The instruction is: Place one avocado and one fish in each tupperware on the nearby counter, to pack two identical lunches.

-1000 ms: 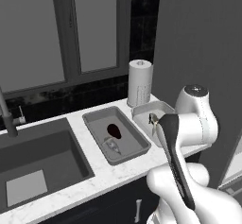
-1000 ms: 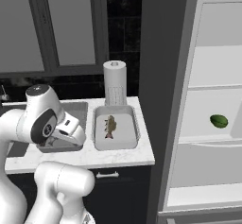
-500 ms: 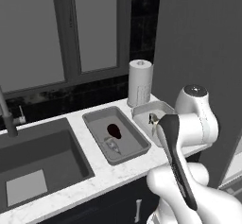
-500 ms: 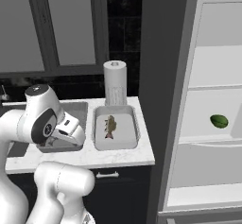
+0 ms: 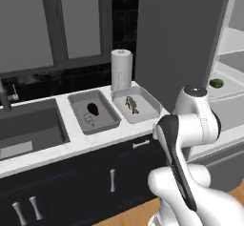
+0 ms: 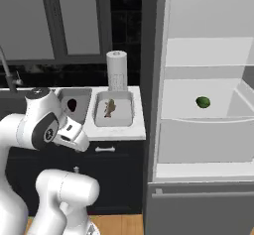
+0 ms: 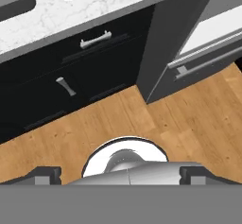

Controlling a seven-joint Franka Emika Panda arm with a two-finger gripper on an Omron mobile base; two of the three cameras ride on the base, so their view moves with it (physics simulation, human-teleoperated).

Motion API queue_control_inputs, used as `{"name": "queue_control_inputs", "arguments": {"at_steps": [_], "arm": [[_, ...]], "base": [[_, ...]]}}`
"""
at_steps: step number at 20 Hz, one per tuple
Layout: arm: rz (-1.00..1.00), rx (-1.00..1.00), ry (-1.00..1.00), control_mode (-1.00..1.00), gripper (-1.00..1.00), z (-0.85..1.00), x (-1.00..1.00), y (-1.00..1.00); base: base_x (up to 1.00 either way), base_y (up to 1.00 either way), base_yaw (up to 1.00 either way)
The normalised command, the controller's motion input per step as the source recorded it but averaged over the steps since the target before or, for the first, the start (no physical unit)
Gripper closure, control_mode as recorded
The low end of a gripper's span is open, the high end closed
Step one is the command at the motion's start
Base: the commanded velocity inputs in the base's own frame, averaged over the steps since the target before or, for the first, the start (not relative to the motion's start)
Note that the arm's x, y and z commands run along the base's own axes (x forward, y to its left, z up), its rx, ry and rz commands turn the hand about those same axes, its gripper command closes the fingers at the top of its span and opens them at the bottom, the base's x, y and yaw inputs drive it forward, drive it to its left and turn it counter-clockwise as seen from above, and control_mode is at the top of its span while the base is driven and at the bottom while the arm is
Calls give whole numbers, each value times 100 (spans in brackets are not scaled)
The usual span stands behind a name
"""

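The paper towel roll (image 5: 121, 69) stands upright at the back of the white marbled counter (image 5: 95, 139), against the dark wall, and serves as the landmark here. Just in front of it lies the paler off-white tupperware (image 5: 145, 107), holding the olive-brown fish (image 5: 131, 104) near its middle. Beside that tray, on the sink side of the roll, sits the mid-grey tupperware (image 5: 105, 122); the two trays are just beside each other. Inside the grey one lie the blackish-maroon avocado (image 5: 93, 108) and, nearer the counter's front edge, a pale silvery fish (image 5: 89, 120), small and hard to make out. Further from the roll on that same side is the dark sink basin (image 5: 33, 129).

On the other side of the roll stands the open fridge (image 6: 198, 55), and the bright green avocado (image 6: 202, 101) rests on one of its shelves, well apart from the trays.

The gripper (image 7: 120, 173) points down over the wooden floor (image 7: 189, 119) in front of the dark cabinet fronts (image 7: 71, 76), its jaws spread wide with nothing between them.
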Motion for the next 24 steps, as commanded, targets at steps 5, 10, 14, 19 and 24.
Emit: {"name": "queue_control_inputs", "arguments": {"at_steps": [5, 10, 14, 19, 24], "arm": [[0, 0, 0, 100, -100, 0, 0, 0], [0, 0, 0, 100, -100, 0, 0, 0], [0, 0, 0, 100, -100, 0, 0, 0], [0, 0, 0, 100, -100, 0, 0, 0], [0, 0, 0, 100, -100, 0, 0, 0]], "base": [[-27, -99, 38], [7, -72, 38], [6, -51, 14], [9, -40, -30], [41, -34, -45]]}}
